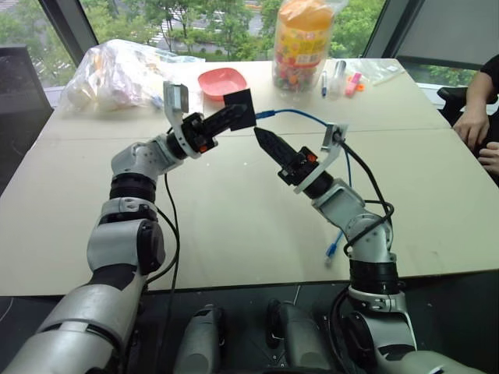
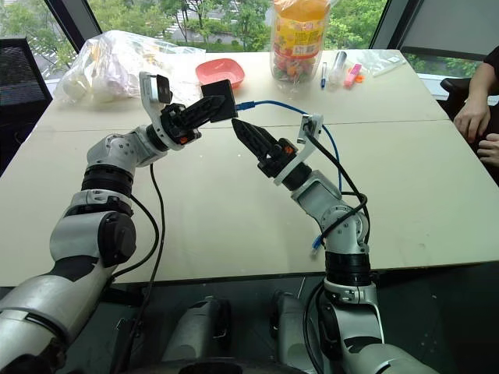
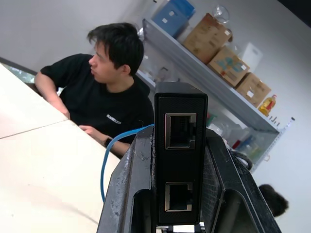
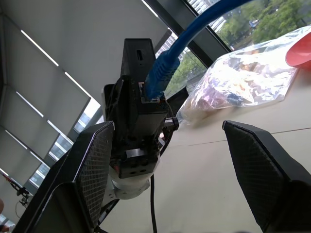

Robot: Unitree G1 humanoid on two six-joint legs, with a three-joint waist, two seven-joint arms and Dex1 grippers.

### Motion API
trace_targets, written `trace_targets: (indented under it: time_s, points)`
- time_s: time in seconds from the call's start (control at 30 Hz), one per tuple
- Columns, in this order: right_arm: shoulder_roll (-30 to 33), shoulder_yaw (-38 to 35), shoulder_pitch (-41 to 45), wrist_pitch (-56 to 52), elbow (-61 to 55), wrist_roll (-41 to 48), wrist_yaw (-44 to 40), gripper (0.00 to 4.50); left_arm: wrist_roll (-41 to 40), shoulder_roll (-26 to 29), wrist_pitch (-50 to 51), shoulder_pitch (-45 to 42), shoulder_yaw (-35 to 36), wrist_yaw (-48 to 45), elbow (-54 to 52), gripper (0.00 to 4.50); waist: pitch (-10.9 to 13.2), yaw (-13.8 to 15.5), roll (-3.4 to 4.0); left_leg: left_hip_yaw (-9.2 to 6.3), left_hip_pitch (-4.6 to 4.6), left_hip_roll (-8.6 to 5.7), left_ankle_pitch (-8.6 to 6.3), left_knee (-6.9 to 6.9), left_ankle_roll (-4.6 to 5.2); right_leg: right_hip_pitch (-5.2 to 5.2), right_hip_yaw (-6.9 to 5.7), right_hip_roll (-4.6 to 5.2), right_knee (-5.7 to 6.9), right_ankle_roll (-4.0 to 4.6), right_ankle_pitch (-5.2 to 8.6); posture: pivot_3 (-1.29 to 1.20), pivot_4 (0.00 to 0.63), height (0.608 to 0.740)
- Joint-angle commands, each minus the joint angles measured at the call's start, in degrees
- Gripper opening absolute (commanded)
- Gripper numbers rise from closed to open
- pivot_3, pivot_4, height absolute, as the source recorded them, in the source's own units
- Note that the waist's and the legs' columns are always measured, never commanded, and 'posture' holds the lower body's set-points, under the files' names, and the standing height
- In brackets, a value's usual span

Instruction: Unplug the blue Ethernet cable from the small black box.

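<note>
My left gripper (image 1: 234, 115) is shut on the small black box (image 1: 242, 107) and holds it in the air above the table, tilted upward. In the left wrist view the box (image 3: 180, 160) sits between the two fingers with two empty ports facing the camera. The blue Ethernet cable (image 1: 300, 114) is plugged into the box's far side; its plug (image 4: 158, 77) sits in the port. The cable arcs right, passes behind my right arm, and its free end (image 1: 333, 250) lies on the table. My right gripper (image 1: 263, 140) is open just below and right of the box, its fingers (image 4: 92, 165) wide apart and empty.
At the back of the table (image 1: 234, 234) are a pink bowl (image 1: 221, 80), a clear plastic bag (image 1: 117, 74), a large jar of sweets (image 1: 302, 47) and several pens (image 1: 339, 78). A person's hands (image 1: 475, 125) rest at the table's right edge.
</note>
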State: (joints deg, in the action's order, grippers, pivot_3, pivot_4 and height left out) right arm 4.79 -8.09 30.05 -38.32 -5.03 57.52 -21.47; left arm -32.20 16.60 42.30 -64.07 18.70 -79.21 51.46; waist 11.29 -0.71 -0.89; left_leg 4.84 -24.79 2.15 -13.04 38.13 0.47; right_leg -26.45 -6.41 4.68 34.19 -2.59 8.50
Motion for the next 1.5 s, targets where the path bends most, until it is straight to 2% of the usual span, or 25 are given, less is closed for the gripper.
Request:
trace_targets:
  time_s: [0.03, 0.47, 1.23, 1.3, 1.37, 1.43, 1.5]
  points:
    - [-0.9, -0.8, 1.9, 1.2, -1.5, 0.5, -0.4, 3.70, -1.7, -0.3, 0.7, 0.0, -0.3, 0.2, -2.7, 0.51, 0.0, 0.0, 0.00, -0.01, 0.00, 0.00, 0.00, 0.00, 0.00, 0.00, -0.01, 0.00, 0.00, 0.00, 0.00, 0.00, 0.150, 0.740]
    - [-3.0, -3.3, 3.9, 2.6, 1.0, 0.0, 0.7, 3.70, -2.9, 0.1, 2.6, 1.7, -0.6, 0.3, -6.0, 0.51, 0.0, 0.0, 0.00, -0.04, 0.00, 0.00, 0.00, 0.00, 0.00, 0.00, -0.01, -0.01, 0.00, 0.00, 0.00, 0.00, 0.150, 0.740]
    - [-4.0, -2.5, 3.5, 2.7, 0.8, 0.0, 0.2, 3.70, -4.4, -0.1, 3.1, 3.0, -1.3, 1.8, -7.5, 0.51, 0.0, 0.0, 0.00, -0.04, 0.00, 0.01, 0.00, 0.00, 0.00, -0.01, -0.01, -0.01, -0.01, 0.00, 0.01, 0.00, 0.150, 0.740]
    - [-4.1, -2.5, 3.6, 2.8, 0.9, 0.0, 0.1, 3.17, -4.4, -0.1, 3.1, 3.0, -1.4, 1.8, -7.5, 0.51, 0.0, 0.0, 0.00, -0.04, 0.00, 0.01, 0.00, 0.00, 0.00, -0.01, -0.01, -0.01, -0.01, 0.00, 0.01, 0.00, 0.150, 0.740]
    - [-4.1, -2.4, 3.6, 3.0, 1.1, -0.3, -0.2, 2.43, -4.4, -0.1, 3.0, 3.0, -1.4, 1.8, -7.5, 0.51, 0.0, 0.0, 0.00, -0.04, 0.00, 0.01, 0.00, 0.00, 0.00, -0.01, -0.01, -0.01, -0.01, 0.00, 0.01, 0.00, 0.150, 0.740]
    - [-4.1, -2.1, 3.5, 2.9, 1.1, -0.5, -0.3, 1.27, -4.6, -0.2, 3.1, 3.1, -1.4, 1.9, -7.7, 0.51, 0.0, -0.1, 0.00, -0.04, 0.00, 0.01, 0.00, 0.00, 0.00, -0.01, -0.01, -0.01, -0.02, 0.00, 0.01, 0.00, 0.150, 0.740]
    - [-4.3, -1.9, 3.6, 2.8, 1.1, -0.5, -0.6, 0.30, -4.8, -0.3, 3.1, 3.1, -1.4, 2.2, -7.8, 0.51, 0.0, -0.1, 0.00, -0.04, 0.00, 0.01, 0.00, 0.00, 0.00, -0.01, -0.01, -0.01, -0.02, 0.00, 0.01, 0.00, 0.150, 0.740]
